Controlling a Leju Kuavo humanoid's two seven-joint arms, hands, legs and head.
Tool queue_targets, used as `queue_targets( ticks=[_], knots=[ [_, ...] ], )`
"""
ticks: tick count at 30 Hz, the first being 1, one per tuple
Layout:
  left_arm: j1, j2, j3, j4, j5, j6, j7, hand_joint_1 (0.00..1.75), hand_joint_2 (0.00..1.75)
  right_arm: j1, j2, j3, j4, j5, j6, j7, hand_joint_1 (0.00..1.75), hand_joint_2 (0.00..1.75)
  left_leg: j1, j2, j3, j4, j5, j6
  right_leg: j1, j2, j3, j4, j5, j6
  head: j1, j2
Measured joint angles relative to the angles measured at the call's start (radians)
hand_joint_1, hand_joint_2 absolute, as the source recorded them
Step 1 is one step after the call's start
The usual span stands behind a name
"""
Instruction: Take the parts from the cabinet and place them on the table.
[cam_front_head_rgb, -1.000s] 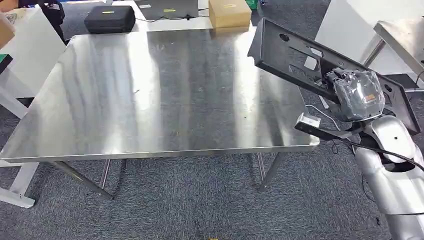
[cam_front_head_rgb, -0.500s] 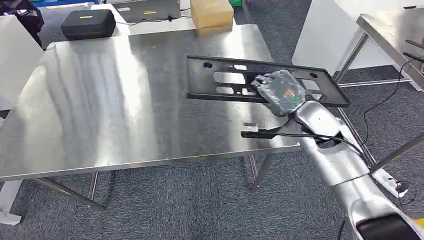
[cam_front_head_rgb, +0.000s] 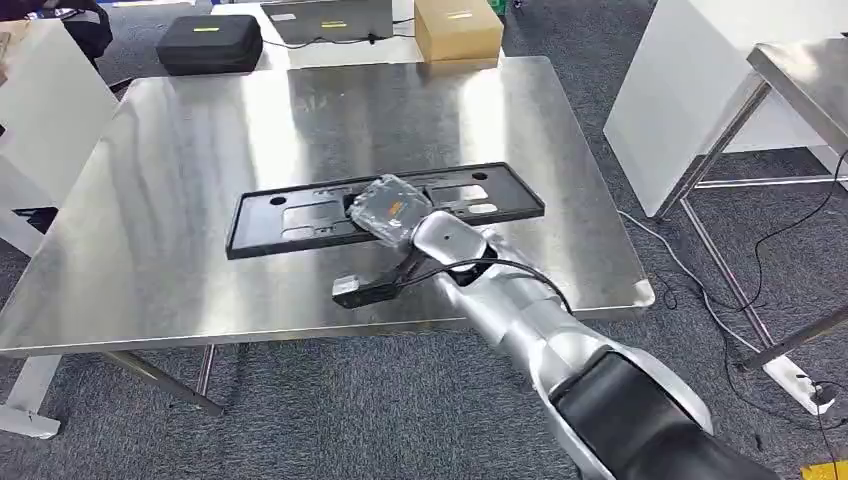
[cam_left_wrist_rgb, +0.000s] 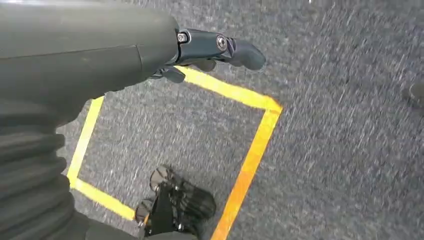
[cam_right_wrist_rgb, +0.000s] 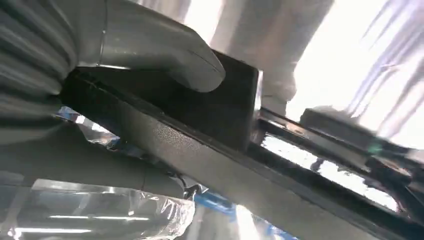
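Gripping long black part near its middle w/ right hand, prob. for balance, low over table at frame centre, release not yet done; left hand hanging over floor, fingers apart, holding nothing.

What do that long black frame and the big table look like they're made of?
The black frame that the right hand holds looks like moulded plastic: a matte, finely grained surface in the right wrist view, with cut-out slots. It could be coated metal. The table looks like brushed stainless steel: silvery, streaked and mirroring the room light.
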Motion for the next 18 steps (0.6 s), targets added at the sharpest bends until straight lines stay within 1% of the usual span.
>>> queue_targets(
  ticks=[1,2,3,4,5,6,7,8,9,10,11,12,13,14,15,16,17,18],
  knots=[
    [0.002,0.002,0.001,0.000,0.000,0.014,-0.008,0.00,1.75,0.001,0.019,0.007,0.026,0.006,0.005,-0.003,1.75,1.75,0.007,0.000,-0.001,0.005,-0.002,-0.003,-0.009,0.004,-0.002,-0.005,0.003,-0.006,-0.002,0.000],
    [0.002,0.002,0.001,0.000,0.000,0.022,-0.013,0.00,1.75,0.002,0.035,0.012,0.044,0.010,0.007,-0.006,1.75,1.75,0.010,0.000,-0.001,0.004,-0.002,-0.006,-0.003,0.003,-0.002,-0.006,0.002,-0.009,-0.002,0.000],
    [0.004,0.002,0.001,0.000,-0.001,0.027,-0.017,0.00,1.75,0.004,0.044,0.017,0.062,0.010,0.008,-0.008,1.75,1.75,0.011,0.000,-0.001,0.003,-0.001,-0.009,-0.004,0.003,-0.001,-0.008,0.003,-0.013,-0.001,0.000],
    [0.004,0.003,0.001,0.000,-0.003,0.033,-0.022,0.00,1.75,0.004,0.050,0.019,0.073,0.009,0.008,-0.008,1.75,1.75,0.006,0.000,-0.002,0.006,-0.005,-0.014,-0.020,0.002,0.006,-0.020,0.010,-0.021,-0.001,0.000],
    [0.009,0.002,0.001,0.000,-0.006,0.037,-0.030,0.00,1.75,0.005,0.058,0.019,0.082,0.008,0.009,-0.009,1.75,1.75,0.013,0.001,-0.008,0.021,-0.017,-0.026,-0.024,0.003,0.012,-0.027,0.012,-0.023,0.000,0.000],
    [0.011,0.002,0.001,0.000,-0.011,0.049,-0.036,0.00,1.75,0.005,0.064,0.019,0.093,0.005,0.010,-0.009,1.75,1.75,0.024,0.002,-0.025,0.064,-0.048,-0.041,-0.028,0.001,0.015,-0.028,0.014,-0.028,-0.004,0.000],
    [0.011,0.002,0.001,0.000,-0.012,0.058,-0.037,0.00,1.75,0.007,0.067,0.019,0.102,0.005,0.010,-0.010,1.75,1.75,0.036,0.004,-0.057,0.135,-0.089,-0.055,-0.029,0.001,0.015,-0.028,0.014,-0.027,-0.003,0.000],
    [0.011,0.002,0.001,0.001,-0.017,0.061,-0.036,0.00,1.75,0.012,0.069,0.019,0.111,0.005,0.010,-0.010,1.75,1.75,0.049,0.007,-0.096,0.214,-0.126,-0.068,-0.031,0.001,0.015,-0.028,0.013,-0.026,-0.004,0.000],
    [0.012,0.002,0.001,0.001,-0.026,0.059,-0.035,0.00,1.75,0.021,0.069,0.019,0.123,0.005,0.010,-0.010,1.75,1.75,0.062,0.009,-0.126,0.276,-0.147,-0.081,-0.035,0.001,0.015,-0.027,0.013,-0.025,-0.004,0.000],
    [0.015,0.002,0.000,0.002,-0.029,0.055,-0.035,0.00,1.75,0.031,0.069,0.019,0.132,0.006,0.010,-0.007,1.75,1.75,0.072,0.012,-0.136,0.295,-0.146,-0.090,-0.040,0.001,0.015,-0.027,0.013,-0.024,-0.003,0.000],
    [0.018,0.002,0.000,0.002,-0.034,0.051,-0.037,0.00,1.75,0.044,0.069,0.019,0.141,0.008,0.010,-0.003,1.75,1.75,0.086,0.013,-0.123,0.266,-0.120,-0.102,-0.047,0.001,0.015,-0.026,0.011,-0.020,-0.004,0.000],
    [0.019,0.002,0.000,0.002,-0.034,0.051,-0.040,0.00,1.75,0.053,0.069,0.019,0.147,0.008,0.010,0.000,1.75,1.75,0.097,0.015,-0.086,0.196,-0.079,-0.114,-0.056,0.002,0.015,-0.025,0.011,-0.010,-0.003,0.000],
    [0.019,0.002,0.000,0.002,-0.035,0.051,-0.040,0.00,1.75,0.057,0.069,0.020,0.153,0.008,0.010,0.002,1.75,1.75,0.107,0.018,-0.036,0.105,-0.036,-0.126,-0.064,0.004,0.015,-0.023,0.009,0.001,-0.003,0.000],
    [0.019,0.002,0.000,0.002,-0.035,0.051,-0.040,0.00,1.75,0.057,0.069,0.020,0.157,0.008,0.010,0.006,1.75,1.75,0.119,0.020,0.016,0.012,-0.004,-0.139,-0.068,0.006,0.015,-0.019,0.007,0.015,-0.004,0.000],
    [0.018,-0.006,-0.001,0.005,-0.037,0.050,-0.040,0.00,1.75,0.057,0.068,0.020,0.161,0.008,0.010,0.012,1.75,1.75,0.104,0.002,0.024,-0.001,-0.025,-0.145,-0.062,0.007,0.013,-0.020,0.008,0.027,-0.010,0.000],
    [0.019,-0.001,-0.001,0.003,-0.037,0.048,-0.037,0.00,1.75,0.057,0.067,0.020,0.165,0.008,0.010,0.016,1.75,1.75,0.103,-0.004,0.019,-0.001,-0.021,-0.124,-0.060,0.008,0.014,-0.021,0.009,0.040,-0.008,0.000],
    [0.018,-0.001,-0.001,0.003,-0.037,0.046,-0.029,0.00,1.75,0.059,0.065,0.020,0.168,0.008,0.011,0.019,1.75,1.75,0.095,-0.004,0.015,0.006,-0.023,-0.112,-0.058,0.009,0.014,-0.027,0.013,0.051,-0.009,0.000],
    [0.018,-0.001,-0.001,0.003,-0.037,0.046,-0.023,0.00,1.75,0.062,0.064,0.020,0.172,0.008,0.011,0.021,1.75,1.75,0.086,-0.004,0.013,0.009,-0.023,-0.099,-0.058,0.009,0.017,-0.037,0.018,0.065,-0.008,0.000]
  ],
)
